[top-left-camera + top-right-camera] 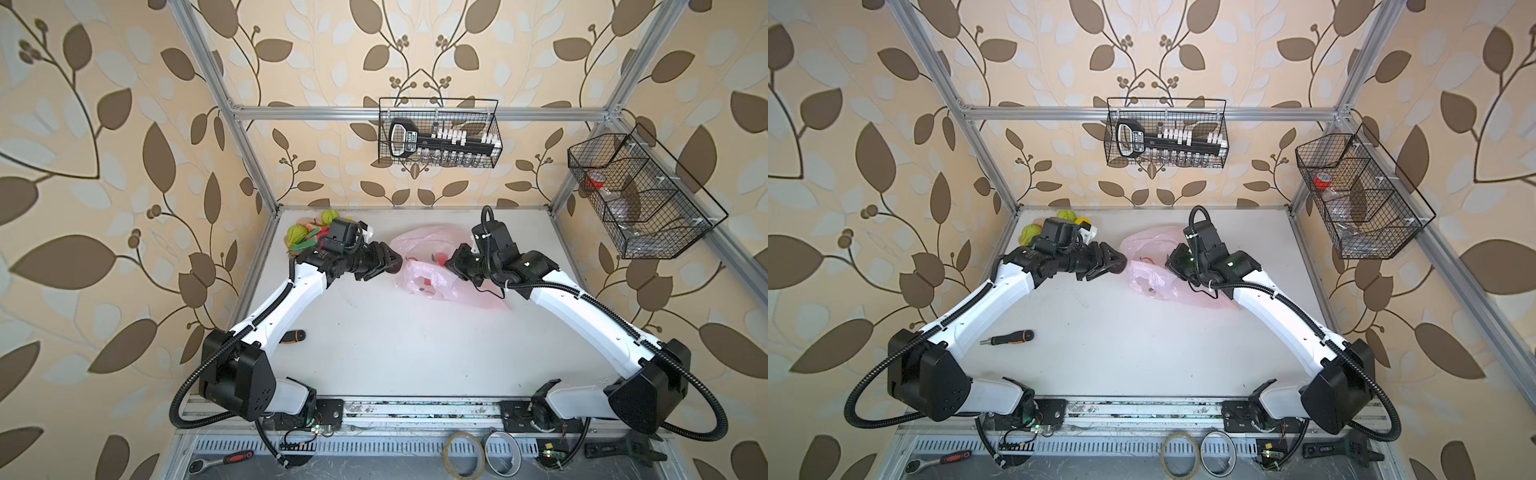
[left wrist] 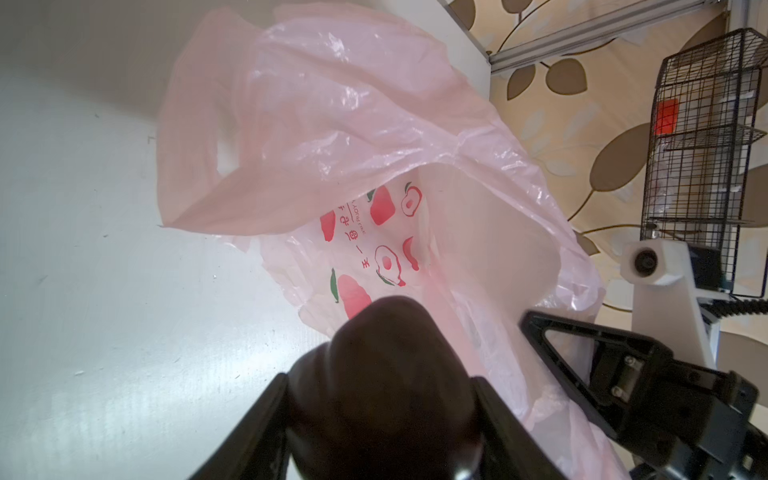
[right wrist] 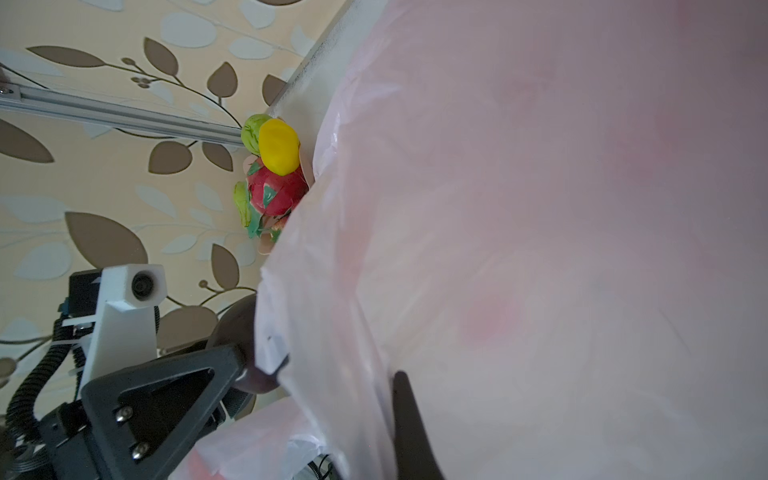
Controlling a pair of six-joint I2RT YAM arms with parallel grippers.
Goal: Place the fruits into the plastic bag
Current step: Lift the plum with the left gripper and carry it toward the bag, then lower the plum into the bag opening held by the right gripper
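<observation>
Bright, soft light. Top views bend at the edges. The thin pink plastic bag [image 3: 540, 249] looks blurry close up.

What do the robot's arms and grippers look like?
The left arm and right arm have smooth white shells with boxy black joint housings and ribbed black cable hoses looping outside. The left gripper and right gripper are black, with triangular cut-out fingers fixed by small screws.

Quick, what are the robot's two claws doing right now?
Left gripper: closed on the dark purple fruit.
Right gripper: shut, pinching the plastic bag.
</observation>
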